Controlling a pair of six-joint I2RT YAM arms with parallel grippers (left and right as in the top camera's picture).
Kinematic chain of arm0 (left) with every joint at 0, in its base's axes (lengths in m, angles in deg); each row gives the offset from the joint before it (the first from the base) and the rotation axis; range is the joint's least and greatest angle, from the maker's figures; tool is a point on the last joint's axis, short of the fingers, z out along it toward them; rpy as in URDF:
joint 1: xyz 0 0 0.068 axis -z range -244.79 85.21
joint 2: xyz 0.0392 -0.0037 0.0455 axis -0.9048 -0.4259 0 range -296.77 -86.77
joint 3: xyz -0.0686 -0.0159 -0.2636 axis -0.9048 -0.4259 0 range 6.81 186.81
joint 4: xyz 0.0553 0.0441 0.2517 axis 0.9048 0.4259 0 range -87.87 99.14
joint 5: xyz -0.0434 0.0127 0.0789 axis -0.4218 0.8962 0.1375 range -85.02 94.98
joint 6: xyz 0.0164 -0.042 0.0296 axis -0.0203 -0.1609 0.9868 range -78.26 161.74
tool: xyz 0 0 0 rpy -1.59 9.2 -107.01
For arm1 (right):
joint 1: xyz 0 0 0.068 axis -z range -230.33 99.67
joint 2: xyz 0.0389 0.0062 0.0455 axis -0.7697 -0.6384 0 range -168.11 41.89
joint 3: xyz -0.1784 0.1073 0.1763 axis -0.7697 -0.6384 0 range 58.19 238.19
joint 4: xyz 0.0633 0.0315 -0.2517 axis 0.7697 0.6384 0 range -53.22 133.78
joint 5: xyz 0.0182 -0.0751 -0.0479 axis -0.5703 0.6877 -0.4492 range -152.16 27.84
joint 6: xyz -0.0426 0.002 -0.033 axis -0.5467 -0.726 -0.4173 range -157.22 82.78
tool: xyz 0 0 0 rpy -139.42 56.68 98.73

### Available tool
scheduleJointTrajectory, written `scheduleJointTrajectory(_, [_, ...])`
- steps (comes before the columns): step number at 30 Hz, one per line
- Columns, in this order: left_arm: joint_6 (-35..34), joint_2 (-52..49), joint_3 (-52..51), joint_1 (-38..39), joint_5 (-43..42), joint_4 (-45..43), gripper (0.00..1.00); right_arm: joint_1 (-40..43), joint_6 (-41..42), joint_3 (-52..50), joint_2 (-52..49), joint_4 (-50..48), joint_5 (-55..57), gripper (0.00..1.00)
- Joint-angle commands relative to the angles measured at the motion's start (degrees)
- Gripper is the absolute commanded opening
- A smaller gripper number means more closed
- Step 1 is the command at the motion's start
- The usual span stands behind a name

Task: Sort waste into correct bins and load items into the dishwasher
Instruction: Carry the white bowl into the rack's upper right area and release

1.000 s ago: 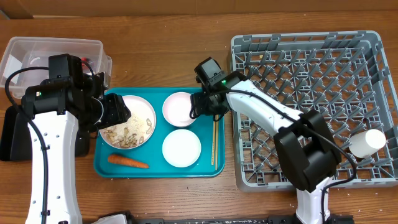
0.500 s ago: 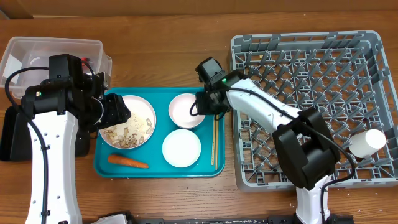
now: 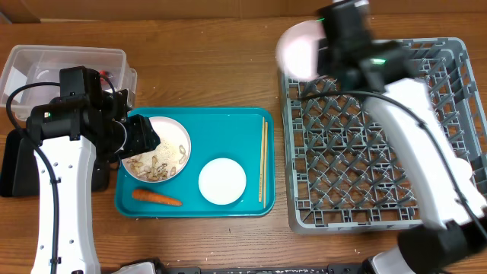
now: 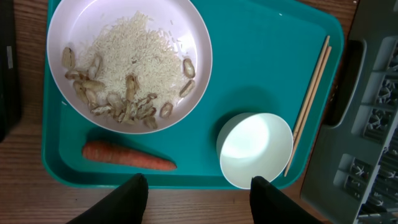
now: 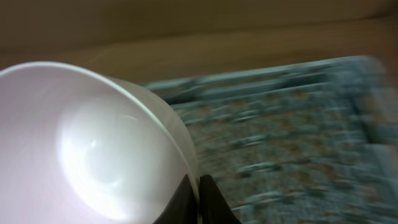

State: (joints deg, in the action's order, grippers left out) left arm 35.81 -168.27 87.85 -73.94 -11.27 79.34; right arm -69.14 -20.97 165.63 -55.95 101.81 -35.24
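Only one piece of furniture in view: a wooden table point(image 3: 205, 72), mid-brown, with darker streaks of grain running left to right in the overhead view. Fills that view from side to side. Along the far edge, a paler tan strip point(image 3: 152, 7), too narrow to tell as wall or board. Lit evenly from above, with soft, short shadows on the wood. From the left wrist, the same brown wood at the lower corners and down the left side, grain plain and sharp. From the right wrist, a blurred tan band of tabletop across the upper part, under a darker, murky brown stretch too smeared to name.
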Motion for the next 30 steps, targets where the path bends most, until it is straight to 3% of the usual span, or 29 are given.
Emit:
scheduleJointTrajectory(1, [-0.5, 0.2, 0.4, -0.2, 0.1, 0.1, 0.55, 6.8, 4.9, -0.5, -0.2, 2.2, 30.4, 0.04])
scheduleJointTrajectory(3, [-0.9, 0.2, 0.4, -0.2, 0.1, 0.2, 0.55, 11.0, 7.3, -1.3, -0.6, 1.9, 37.0, 0.04])
scheduleJointTrajectory(8, [-0.9, 0.2, 0.4, -0.2, 0.2, 0.3, 0.55, 21.3, 7.4, -2.3, -3.8, 1.0, 39.4, 0.04])
scheduleJointTrajectory(16, [-0.9, 0.2, 0.4, -0.2, 0.1, 0.4, 0.55, 29.8, 7.6, -5.1, -12.3, -3.0, 41.6, 0.04])
scheduleJointTrajectory(24, [-0.9, 0.2, 0.4, -0.2, 0.1, 0.3, 0.55, 27.6, 7.9, -5.1, -22.2, -2.5, 37.7, 0.04])
scheduleJointTrajectory(30, [-0.9, 0.2, 0.4, -0.2, 0.1, 0.3, 0.56, 24.4, 9.5, -5.1, -23.5, -0.1, 30.6, 0.04])
